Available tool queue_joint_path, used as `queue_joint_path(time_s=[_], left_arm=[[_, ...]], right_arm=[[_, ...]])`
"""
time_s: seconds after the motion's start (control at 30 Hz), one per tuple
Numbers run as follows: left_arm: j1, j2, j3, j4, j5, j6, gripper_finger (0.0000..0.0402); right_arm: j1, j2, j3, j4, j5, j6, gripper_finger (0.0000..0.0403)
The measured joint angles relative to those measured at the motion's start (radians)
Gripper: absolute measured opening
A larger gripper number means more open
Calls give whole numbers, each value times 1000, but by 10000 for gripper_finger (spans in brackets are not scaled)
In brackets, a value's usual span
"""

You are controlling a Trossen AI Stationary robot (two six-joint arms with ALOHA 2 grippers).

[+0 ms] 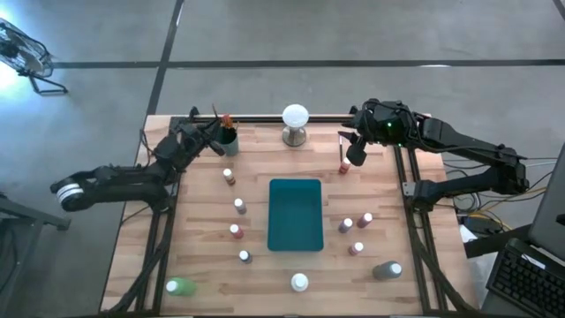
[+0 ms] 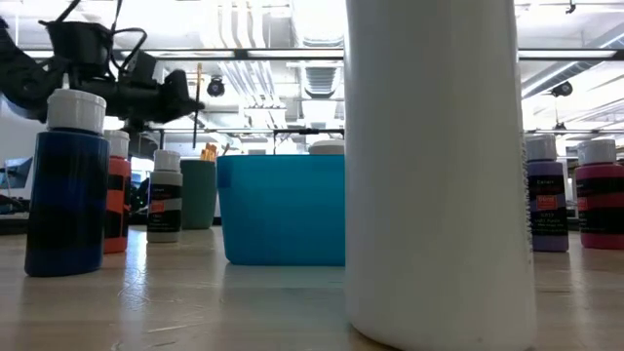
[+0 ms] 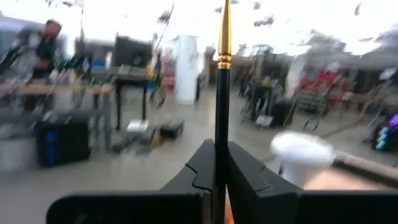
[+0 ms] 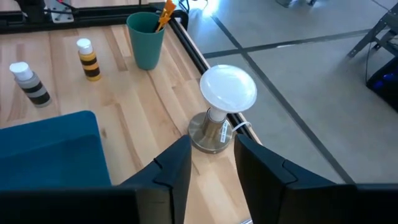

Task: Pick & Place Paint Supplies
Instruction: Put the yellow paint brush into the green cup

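Your left gripper has its jaws clamped on a thin black-shafted paintbrush, whose long axis stands upright, crosswise to the fingers, gold ferrule pointing up. From above, that gripper sits at the far left corner of the table, just beside the green cup that holds more brushes. So the brush you carry stands across the jaws, not along them; judge any placement by that axis.

Your right gripper has its jaws apart with nothing between them. It hangs near the far right edge, beside a small red bottle. Through its fingers you look at the white ball on a metal base, which is not yours to move.

The teal tray lies mid-table, well apart from both grippers, its long side running near to far. The remaining bottles stand scattered either side of it. The red bottle is nearest your right arm; the brush is already in your left.
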Motion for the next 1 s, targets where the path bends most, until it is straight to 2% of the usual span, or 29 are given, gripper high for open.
queue_joint_path(time_s=[0.1,0.2,0.33,0.4,0.67,0.83,1.0], left_arm=[[50,66,15,98,60,11,20],[117,124,59,105,169,-14,20],[187,214,161,42,368,-53,20],[199,233,189,-2,423,-63,20],[193,175,120,-18,440,-65,20],[193,152,63,-27,372,-68,20],[193,177,44,-44,365,-69,20]], right_arm=[[0,0,0,2,0,-1,129],[0,0,0,2,0,-2,136],[0,0,0,6,0,-4,144],[0,0,0,4,0,13,147],[0,0,-4,-58,0,33,160],[0,0,-7,-53,0,30,167],[0,0,-7,-43,3,25,172]])
